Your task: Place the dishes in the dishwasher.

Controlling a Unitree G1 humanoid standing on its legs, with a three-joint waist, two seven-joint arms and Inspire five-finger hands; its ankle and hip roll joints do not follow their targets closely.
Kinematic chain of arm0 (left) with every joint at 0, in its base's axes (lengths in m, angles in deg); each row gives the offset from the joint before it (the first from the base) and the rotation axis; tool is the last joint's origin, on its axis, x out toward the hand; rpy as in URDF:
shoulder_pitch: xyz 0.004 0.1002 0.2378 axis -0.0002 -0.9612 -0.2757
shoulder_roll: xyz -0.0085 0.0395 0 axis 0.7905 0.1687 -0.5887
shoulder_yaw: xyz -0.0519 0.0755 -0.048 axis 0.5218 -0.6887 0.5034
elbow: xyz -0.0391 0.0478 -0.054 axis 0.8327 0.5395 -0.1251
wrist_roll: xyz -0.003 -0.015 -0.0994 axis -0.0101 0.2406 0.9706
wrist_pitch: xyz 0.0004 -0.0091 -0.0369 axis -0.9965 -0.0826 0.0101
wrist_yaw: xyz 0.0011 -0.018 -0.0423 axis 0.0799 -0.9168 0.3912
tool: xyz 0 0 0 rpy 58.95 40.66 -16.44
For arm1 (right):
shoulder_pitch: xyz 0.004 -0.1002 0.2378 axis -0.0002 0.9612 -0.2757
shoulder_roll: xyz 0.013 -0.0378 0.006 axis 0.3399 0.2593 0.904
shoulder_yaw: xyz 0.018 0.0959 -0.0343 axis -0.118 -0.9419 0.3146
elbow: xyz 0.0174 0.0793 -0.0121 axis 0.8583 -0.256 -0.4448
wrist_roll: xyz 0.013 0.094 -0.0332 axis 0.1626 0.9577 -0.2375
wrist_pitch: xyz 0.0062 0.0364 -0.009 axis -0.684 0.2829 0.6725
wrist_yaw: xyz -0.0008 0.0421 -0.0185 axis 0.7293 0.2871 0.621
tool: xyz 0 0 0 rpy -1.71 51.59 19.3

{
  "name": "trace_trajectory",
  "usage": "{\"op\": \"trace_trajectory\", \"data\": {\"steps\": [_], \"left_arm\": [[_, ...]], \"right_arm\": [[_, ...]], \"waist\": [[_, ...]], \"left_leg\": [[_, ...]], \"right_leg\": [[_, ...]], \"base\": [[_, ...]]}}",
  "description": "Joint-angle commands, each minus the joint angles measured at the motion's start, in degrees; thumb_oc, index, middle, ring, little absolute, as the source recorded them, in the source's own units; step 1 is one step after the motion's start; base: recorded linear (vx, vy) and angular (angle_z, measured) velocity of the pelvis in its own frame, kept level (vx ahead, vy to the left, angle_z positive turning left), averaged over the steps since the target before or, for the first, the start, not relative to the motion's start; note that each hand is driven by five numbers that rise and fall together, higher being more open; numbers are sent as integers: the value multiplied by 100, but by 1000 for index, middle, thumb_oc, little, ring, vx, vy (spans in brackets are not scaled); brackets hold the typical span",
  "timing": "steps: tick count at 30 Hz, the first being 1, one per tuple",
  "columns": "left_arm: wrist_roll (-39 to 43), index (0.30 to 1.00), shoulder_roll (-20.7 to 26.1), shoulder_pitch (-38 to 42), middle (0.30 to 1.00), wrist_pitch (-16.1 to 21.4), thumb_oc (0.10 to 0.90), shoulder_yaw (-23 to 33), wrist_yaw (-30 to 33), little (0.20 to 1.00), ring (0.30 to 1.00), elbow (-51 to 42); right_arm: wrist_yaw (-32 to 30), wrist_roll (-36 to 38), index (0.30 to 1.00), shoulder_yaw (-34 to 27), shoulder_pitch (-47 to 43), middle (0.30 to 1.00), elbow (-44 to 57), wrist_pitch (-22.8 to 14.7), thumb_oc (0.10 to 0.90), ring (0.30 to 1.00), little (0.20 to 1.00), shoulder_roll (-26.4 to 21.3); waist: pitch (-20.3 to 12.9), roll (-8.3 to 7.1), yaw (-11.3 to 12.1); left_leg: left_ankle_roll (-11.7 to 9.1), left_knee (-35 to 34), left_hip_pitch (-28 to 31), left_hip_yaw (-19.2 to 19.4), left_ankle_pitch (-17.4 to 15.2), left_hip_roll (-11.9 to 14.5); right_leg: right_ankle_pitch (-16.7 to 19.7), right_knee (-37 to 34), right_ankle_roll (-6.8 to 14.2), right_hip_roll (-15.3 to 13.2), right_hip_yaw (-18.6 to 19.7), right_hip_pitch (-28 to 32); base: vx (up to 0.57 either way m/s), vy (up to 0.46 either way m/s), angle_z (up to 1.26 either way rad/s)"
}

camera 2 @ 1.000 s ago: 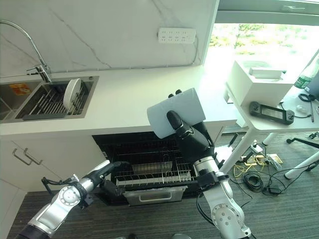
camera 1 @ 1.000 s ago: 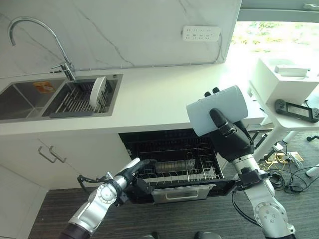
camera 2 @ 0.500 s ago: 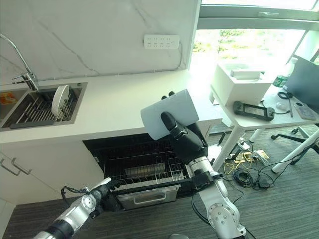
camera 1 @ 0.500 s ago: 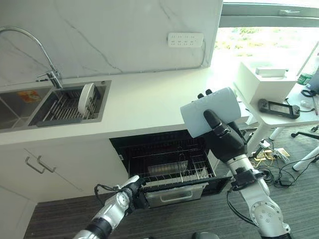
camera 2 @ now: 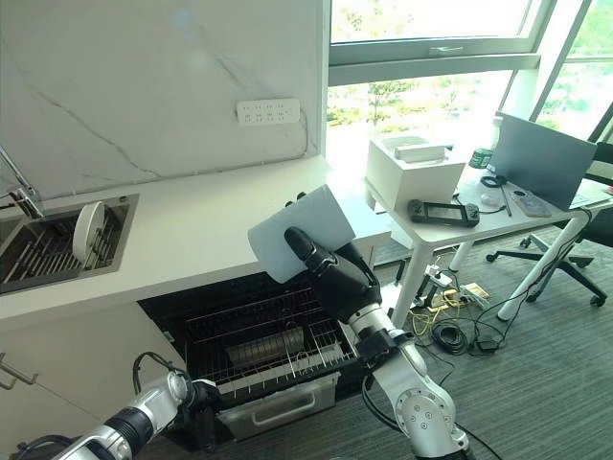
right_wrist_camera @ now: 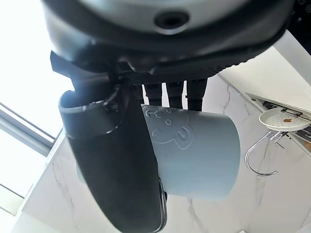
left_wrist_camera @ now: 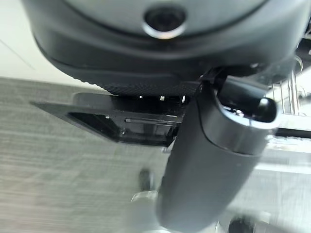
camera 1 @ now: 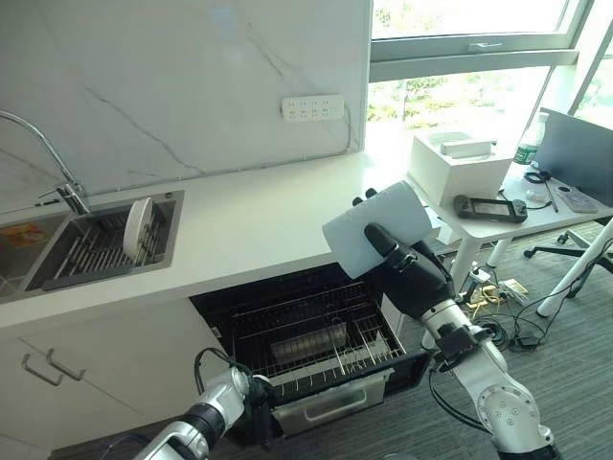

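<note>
My right hand (camera 1: 414,280) is shut on a pale blue cup (camera 1: 375,228), held tilted in the air above the right side of the open dishwasher; the thumb (right_wrist_camera: 116,165) lies across the cup (right_wrist_camera: 197,155). The dishwasher's wire rack (camera 1: 306,337) is pulled out over the lowered door (camera 1: 335,404) and holds a small wire basket. My left hand (camera 1: 259,410) sits low at the door's front left corner, and its fingers are hidden. A white plate (camera 1: 139,217) stands on edge in the sink's drying rack (camera 1: 86,251).
A white counter (camera 1: 259,206) runs above the dishwasher, with a sink and tap (camera 1: 59,182) at the left. To the right stands a white desk (camera 1: 536,218) with a white box (camera 1: 460,161), a controller and a laptop. Cables (camera 1: 498,295) lie on the floor beneath it.
The camera has swung right and drawn back, so the whole scene has shifted left. My left hand has sunk to the door's front left corner. The right hand keeps the cup raised.
</note>
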Motion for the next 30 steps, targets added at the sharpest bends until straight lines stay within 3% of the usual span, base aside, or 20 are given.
{"op": "trace_trajectory", "data": {"steps": [1, 5, 8, 9, 10, 12, 15, 16, 19, 21, 22, 23, 26, 29, 30], "left_arm": [[-290, 900, 196, -339, 900, -69, 800, -665, -2472, 900, 900, -611], [-287, 900, 543, -294, 900, -134, 800, -911, -3200, 900, 900, -1342], [-144, 900, 810, -276, 900, -195, 800, -965, -3113, 900, 900, -1757], [-23, 900, 869, -271, 900, -199, 800, -929, -2924, 900, 900, -1834], [294, 900, 962, -246, 900, -189, 800, -744, -2216, 900, 900, -1959], [505, 900, 999, -250, 900, -155, 800, -577, -1732, 900, 900, -2019], [1312, 900, 1120, -306, 900, -181, 800, 232, -641, 900, 900, -2514], [2082, 900, 1296, -390, 900, -12, 800, 1002, 380, 900, 900, -3124], [2997, 900, 1611, -571, 900, 156, 800, 2029, 708, 900, 900, -3836], [4233, 900, 1600, -783, 900, 357, 800, 2650, 914, 900, 900, -4210], [4889, 900, 1501, -873, 900, 647, 800, 2925, 1046, 900, 900, -4322], [5736, 900, 1265, -1037, 900, 1213, 800, 3260, 1495, 900, 900, -4425], [6476, 900, 889, -1289, 900, 1890, 800, 3561, 2045, 900, 900, -4621], [6565, 900, 675, -1414, 900, 2167, 800, 3696, 2332, 900, 900, -4728], [6651, 900, 593, -1463, 900, 2264, 800, 3764, 2441, 900, 900, -4771]], "right_arm": [[234, 191, 300, -303, -1073, 300, 657, -424, 400, 300, 300, 122], [244, 202, 300, -314, -1131, 300, 602, -492, 400, 300, 300, 56], [269, 229, 300, -300, -1144, 300, 544, -591, 400, 300, 300, -9], [273, 234, 300, -300, -1140, 300, 538, -612, 400, 300, 300, -24], [308, 219, 300, -294, -1097, 300, 523, -689, 400, 300, 300, -54], [341, 206, 300, -310, -1038, 300, 526, -708, 400, 300, 300, -62], [397, 157, 300, -422, -824, 300, 558, -746, 400, 300, 300, -51], [446, 22, 300, -526, -624, 300, 500, -817, 400, 300, 300, -29], [414, -49, 300, -768, -391, 300, 420, -920, 400, 300, 300, -100], [328, -226, 300, -911, -300, 300, 275, -987, 400, 300, 300, -119], [250, -425, 300, -981, -260, 300, 103, -1074, 400, 300, 300, -107], [223, -731, 300, -1110, -245, 300, -143, -1244, 400, 300, 300, -99], [-35, -1553, 300, -1189, -336, 300, -279, -1347, 400, 300, 300, -259], [-208, -2110, 300, -1290, -362, 300, -327, -1305, 400, 300, 300, -356], [-379, -2674, 300, -1370, -358, 300, -342, -1143, 400, 300, 300, -442]], "waist": [[323, 121, 41], [317, 146, 89], [317, 144, 133], [315, 143, 146], [322, 133, 194], [328, 133, 220], [332, 108, 321], [335, 102, 413], [345, 64, 549], [337, 29, 617], [352, 9, 655], [348, -33, 693], [327, -98, 749], [328, -128, 764], [326, -152, 768]], "left_leg": [[-106, -12, 263, -144, -958, 99], [-111, -12, 162, -184, -916, 83], [-118, -12, 118, -222, -906, 69], [-122, -12, 107, -232, -901, 66], [-128, -12, 82, -253, -878, 61], [-133, -12, 103, -266, -899, 60], [-142, -12, 75, -300, -847, 59], [-148, -12, 48, -344, -807, 47], [-151, -12, 28, -421, -768, 32], [-162, -12, -5, -476, -715, 25], [-165, -12, 35, -516, -741, 21], [-178, -12, 36, -576, -753, 15], [-192, -12, -15, -641, -734, 13], [-201, -12, -26, -662, -744, 12], [-204, -12, -30, -674, -751, 8]], "right_leg": [[-838, 102, 386, -35, -223, 13], [-814, 102, 377, -55, -262, -52], [-820, 102, 375, -66, -299, -64], [-820, 102, 373, -67, -307, -68], [-818, 102, 369, -79, -349, -63], [-847, 102, 379, -90, -372, -28], [-827, 102, 368, -120, -440, -7], [-802, 102, 359, -153, -504, 11], [-784, 102, 352, -201, -594, 50], [-750, 102, 343, -227, -653, 50], [-779, 102, 347, -241, -691, 112], [-790, 102, 329, -249, -721, 129], [-786, 102, 270, -239, -712, 81], [-800, 102, 251, -232, -702, 68], [-808, 102, 245, -227, -690, 64]], "base": [[-59, 30, 3], [-51, 10, 6], [-38, 0, 0], [-51, -11, 5], [-43, -12, 6], [-19, -8, 14], [-17, -3, 10], [-20, 7, 13], [-14, -4, 27], [-2, -15, 27], [41, -20, 21], [45, -20, 25], [13, -10, 15], [9, 0, -5], [0, 0, 0]]}}
